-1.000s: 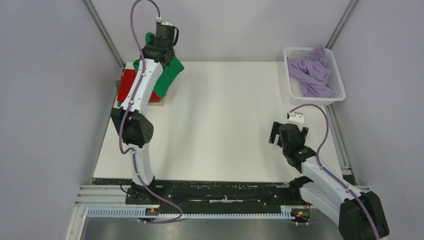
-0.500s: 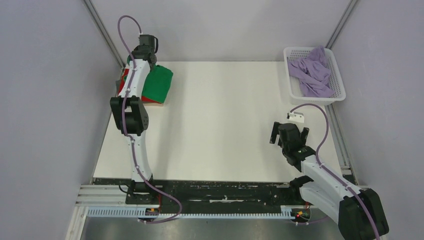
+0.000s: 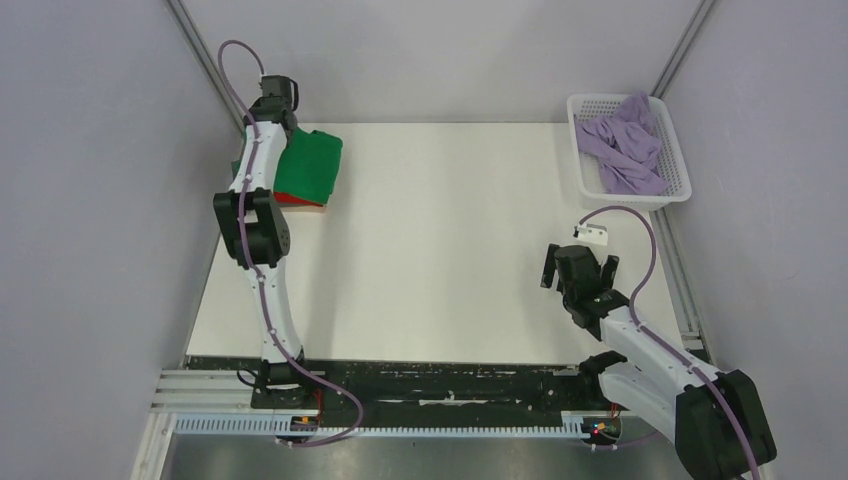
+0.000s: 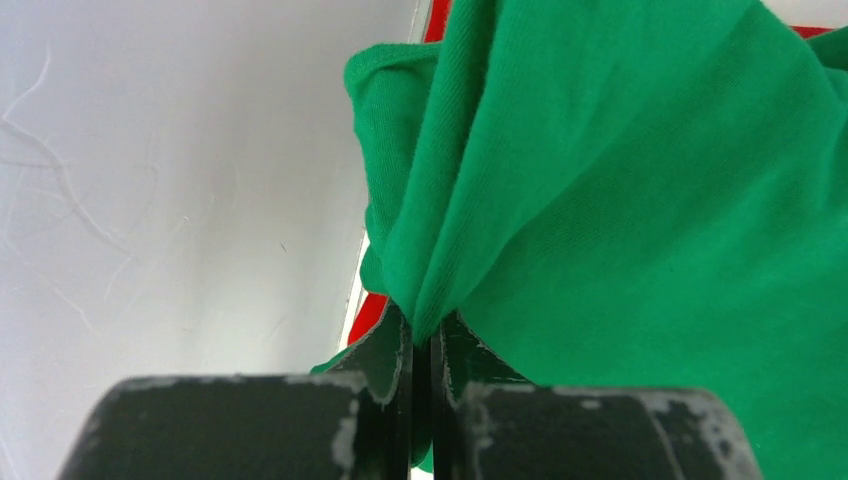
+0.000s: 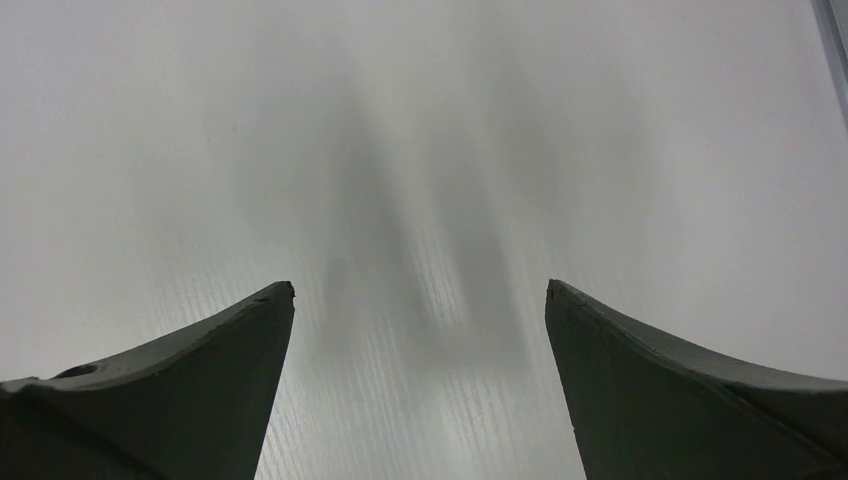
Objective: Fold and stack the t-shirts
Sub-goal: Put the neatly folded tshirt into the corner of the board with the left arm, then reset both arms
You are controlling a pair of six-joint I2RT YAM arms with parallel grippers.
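Left gripper (image 4: 428, 335) clamped on 1 bunched fold of the green t-shirt (image 3: 315, 165) at the far-left corner, I should lay it squarely over the red t-shirt (image 3: 292, 199) before releasing.

A robotics lab test cell: 2 white-and-black arms (image 3: 258, 190) (image 3: 640, 345) bolted to a slotted aluminium rail (image 3: 200, 385) at the edge of a bare white tabletop (image 3: 450, 250), boxed in by plain grey panels (image 3: 90, 200) on metal corner posts (image 3: 205, 62), purple cables (image 3: 651, 240) looping off each arm.
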